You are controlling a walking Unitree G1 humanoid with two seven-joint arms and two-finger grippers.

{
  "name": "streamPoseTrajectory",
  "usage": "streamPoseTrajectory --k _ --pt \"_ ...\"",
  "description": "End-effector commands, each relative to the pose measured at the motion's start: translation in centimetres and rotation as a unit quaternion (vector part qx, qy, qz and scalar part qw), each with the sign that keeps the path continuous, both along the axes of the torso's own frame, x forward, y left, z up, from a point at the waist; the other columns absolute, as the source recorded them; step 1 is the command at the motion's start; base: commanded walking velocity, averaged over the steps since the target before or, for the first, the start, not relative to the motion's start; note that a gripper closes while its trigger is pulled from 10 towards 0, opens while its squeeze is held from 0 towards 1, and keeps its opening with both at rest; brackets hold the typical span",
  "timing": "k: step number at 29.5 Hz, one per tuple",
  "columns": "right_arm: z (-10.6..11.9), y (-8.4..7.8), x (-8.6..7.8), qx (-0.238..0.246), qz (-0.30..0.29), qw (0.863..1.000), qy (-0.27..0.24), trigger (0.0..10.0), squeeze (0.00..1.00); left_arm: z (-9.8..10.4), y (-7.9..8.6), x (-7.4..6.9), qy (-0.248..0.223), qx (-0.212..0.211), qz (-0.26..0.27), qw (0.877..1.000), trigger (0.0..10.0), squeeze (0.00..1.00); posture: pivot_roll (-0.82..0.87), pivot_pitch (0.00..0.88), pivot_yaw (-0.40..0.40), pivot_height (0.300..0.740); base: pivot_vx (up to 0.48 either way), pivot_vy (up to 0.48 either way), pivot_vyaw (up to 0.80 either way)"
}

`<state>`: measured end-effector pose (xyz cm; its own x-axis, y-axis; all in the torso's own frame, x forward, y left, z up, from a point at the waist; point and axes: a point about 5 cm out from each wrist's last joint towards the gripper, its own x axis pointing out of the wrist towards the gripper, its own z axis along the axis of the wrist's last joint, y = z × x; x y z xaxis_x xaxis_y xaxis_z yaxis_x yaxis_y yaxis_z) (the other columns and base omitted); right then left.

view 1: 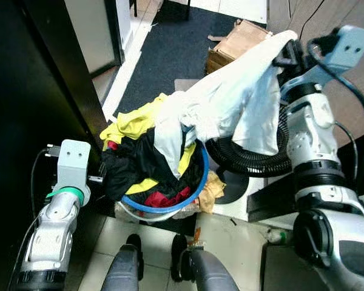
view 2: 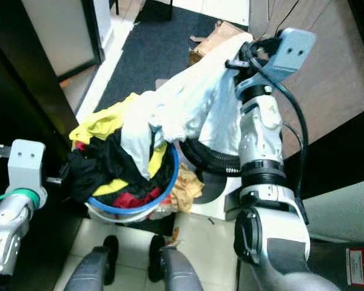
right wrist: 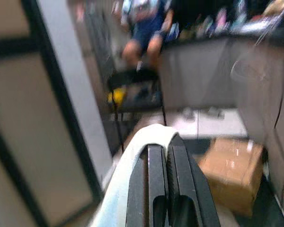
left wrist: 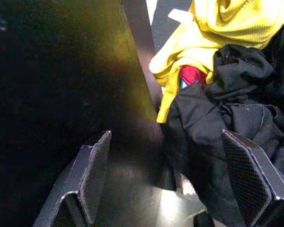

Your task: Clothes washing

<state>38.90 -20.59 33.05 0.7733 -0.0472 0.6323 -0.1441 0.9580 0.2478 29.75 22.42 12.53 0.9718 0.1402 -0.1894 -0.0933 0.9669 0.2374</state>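
The right gripper [right wrist: 166,156] is pinching a white garment [view 1: 230,103] between fingers pressed fully together, lifting it high above the blue laundry basket [view 1: 197,188], where its lower end is trailing among yellow, black and red clothes [view 1: 139,157]. The left gripper [left wrist: 165,179] is hanging spread wide beside the basket, gripping nothing. This looks like the unloading step; next, the garment probably needs raising clear of the pile before carrying, though the washer's whereabouts are unclear.

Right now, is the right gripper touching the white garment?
Touching. In the right wrist view the right gripper has its fingers closed on a fold of the white garment; the left eye view shows it hanging from there.
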Motion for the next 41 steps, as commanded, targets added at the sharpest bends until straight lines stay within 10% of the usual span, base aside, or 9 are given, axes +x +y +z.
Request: streamPoseTrajectory --k 1,13,15,22,28,32,41 --pt "4.5 -1.8 -1.9 0.043 -0.023 0.994 -0.1 10.0 0.0 -0.6 0.7 -0.3 0.008 0.005 0.011 1.0 10.0 0.0 0.11 0.137 -0.016 0.74 0.0 0.0 0.0" --pt "11.5 -2.3 -6.8 0.031 -0.063 0.966 -0.249 10.0 0.0 -0.9 0.4 -0.1 0.011 0.005 0.002 1.0 10.0 0.0 0.11 0.115 -0.002 0.74 0.0 0.0 0.0" --pt "12.5 -1.4 -8.8 -0.049 -0.146 0.943 -0.294 10.0 0.0 -0.6 0.3 0.1 0.007 0.005 -0.002 1.0 10.0 0.0 0.1 0.107 0.005 0.74 0.0 0.0 0.0" --pt "13.0 -1.7 -11.2 -0.097 -0.249 0.904 -0.335 10.0 0.0 1.7 0.0 0.6 -0.029 0.002 -0.018 0.999 10.0 0.0 0.1 0.095 0.019 0.74 0.0 0.0 0.0" --pt "9.6 -0.1 -9.2 -0.119 -0.191 0.938 -0.264 10.0 0.0 6.0 -0.8 0.6 -0.111 -0.025 -0.043 0.993 10.0 0.0 0.1 0.084 0.003 0.74 0.0 0.0 0.0" --pt "1.8 3.8 -7.7 -0.149 -0.091 0.976 -0.134 10.0 0.0 11.2 -2.2 -0.4 -0.205 -0.044 -0.083 0.974 10.0 0.0 0.09 0.072 -0.014 0.74 0.0 0.0 0.0" --pt "-4.2 6.7 -8.8 -0.18 -0.057 0.981 -0.053 10.0 0.0 13.0 -3.7 -0.5 -0.236 -0.038 -0.113 0.964 10.0 0.0 0.08 0.05 -0.023 0.74 0.0 0.0 0.0"
